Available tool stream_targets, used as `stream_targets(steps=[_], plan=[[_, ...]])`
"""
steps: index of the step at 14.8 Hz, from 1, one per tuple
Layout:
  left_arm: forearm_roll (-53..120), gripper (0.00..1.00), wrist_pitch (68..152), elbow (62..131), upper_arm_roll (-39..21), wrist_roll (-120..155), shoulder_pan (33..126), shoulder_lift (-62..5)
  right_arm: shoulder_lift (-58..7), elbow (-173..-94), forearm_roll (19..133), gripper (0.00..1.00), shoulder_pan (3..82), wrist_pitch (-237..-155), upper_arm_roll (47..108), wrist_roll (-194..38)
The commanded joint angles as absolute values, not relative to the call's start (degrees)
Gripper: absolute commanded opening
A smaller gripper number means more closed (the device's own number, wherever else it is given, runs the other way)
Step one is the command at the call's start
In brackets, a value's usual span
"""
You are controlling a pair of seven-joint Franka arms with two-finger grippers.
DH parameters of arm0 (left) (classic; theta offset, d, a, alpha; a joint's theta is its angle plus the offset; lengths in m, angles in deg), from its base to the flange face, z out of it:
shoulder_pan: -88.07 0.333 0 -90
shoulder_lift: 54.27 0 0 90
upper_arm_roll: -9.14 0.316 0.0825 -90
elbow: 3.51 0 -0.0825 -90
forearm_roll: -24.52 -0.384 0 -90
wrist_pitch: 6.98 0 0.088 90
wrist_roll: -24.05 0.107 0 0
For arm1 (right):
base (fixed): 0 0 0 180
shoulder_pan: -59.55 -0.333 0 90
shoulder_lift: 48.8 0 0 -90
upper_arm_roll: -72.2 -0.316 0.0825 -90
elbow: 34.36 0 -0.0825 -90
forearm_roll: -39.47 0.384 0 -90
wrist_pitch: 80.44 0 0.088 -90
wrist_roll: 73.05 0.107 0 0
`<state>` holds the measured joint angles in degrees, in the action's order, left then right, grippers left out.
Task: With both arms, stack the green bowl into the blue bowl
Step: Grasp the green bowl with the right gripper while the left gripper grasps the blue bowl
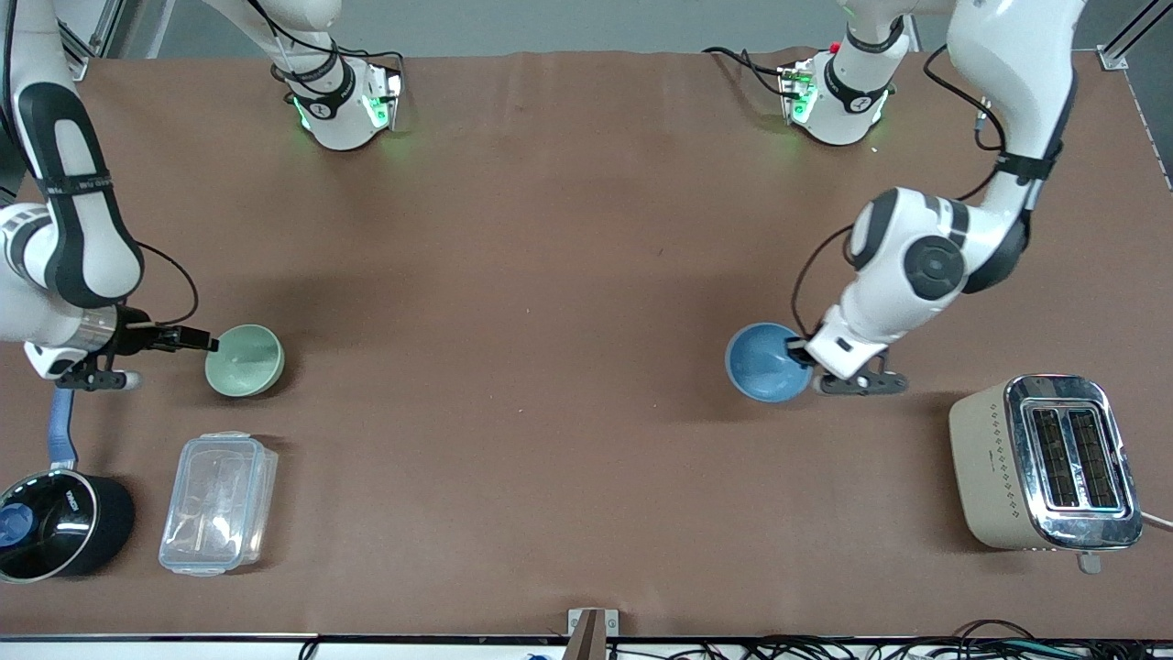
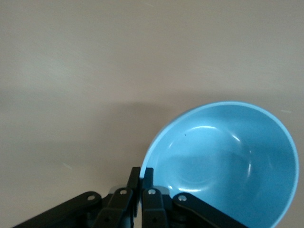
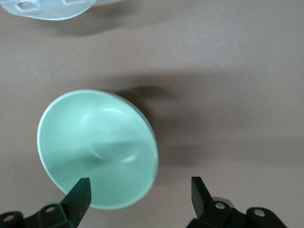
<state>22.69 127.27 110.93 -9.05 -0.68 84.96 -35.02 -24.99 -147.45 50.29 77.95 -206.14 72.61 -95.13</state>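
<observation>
We see the left claw [image 2: 141, 173] pinched shut on the rim of the blue bowl [image 1: 766, 362] toward the left arm's end of the bench [image 1: 568, 275], while the right claw [image 3: 140, 192] gapes wide beside the green bowl [image 1: 244, 359], well apart.

A: What carries everything but the blue bowl?
B: A brown worktop [image 1: 550, 367].

A: What lies on it?
B: Toward the right arm's end, the green bowl [image 1: 244, 360], a clear container [image 1: 218, 503] and a black saucepan [image 1: 57, 524]; toward the left arm's end, a toaster [image 1: 1045, 463], with the blue bowl [image 1: 768, 362] held up off the worktop, possibly tilted.
</observation>
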Motion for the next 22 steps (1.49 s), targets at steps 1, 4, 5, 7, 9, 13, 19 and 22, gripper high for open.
stream_targets(steps=[1,4,5,7,9,13,19,22], plan=[[22.24,0.0,125.82,108.74,-13.96,-11.68,83.42,-33.27,-24.1,-146.77,53.36,0.91,78.71,-206.56,72.11,-97.83],[22.15,0.0,126.08,105.14,-14.24,-21.88,76.67,-30.02,-21.47,-146.59,53.36,0.84,78.53,-210.86,72.11,-98.01],[21.8,0.0,126.08,102.86,-14.15,-26.01,74.21,-27.83,-21.11,-146.59,53.36,0.82,78.53,-211.31,72.11,-98.19],[21.53,0.0,126.26,98.21,-13.97,-32.7,70.34,-23.53,-20.15,-146.42,53.36,0.74,78.62,-212.09,72.11,-98.19],[21.53,0.0,126.78,94.86,-13.62,-36.4,67.17,-19.83,-19.62,-146.42,53.36,0.63,78.62,-212.63,72.11,-98.28],[21.53,0.01,132.84,93.53,-13.62,-38.7,64.96,-15.43,-19.53,-146.42,53.97,0.08,78.53,-212.28,72.11,-98.1],[21.44,0.57,133.73,93.44,-11.25,-38.88,62.93,-14.36,-23.46,-146.51,54.15,0.0,78.27,-203.51,72.11,-97.05],[21.44,1.0,132.33,93.44,-10.46,-38.79,64.51,-18.12,-28.74,-147.03,54.41,0.0,76.0,-197.09,71.76,-93.54]])
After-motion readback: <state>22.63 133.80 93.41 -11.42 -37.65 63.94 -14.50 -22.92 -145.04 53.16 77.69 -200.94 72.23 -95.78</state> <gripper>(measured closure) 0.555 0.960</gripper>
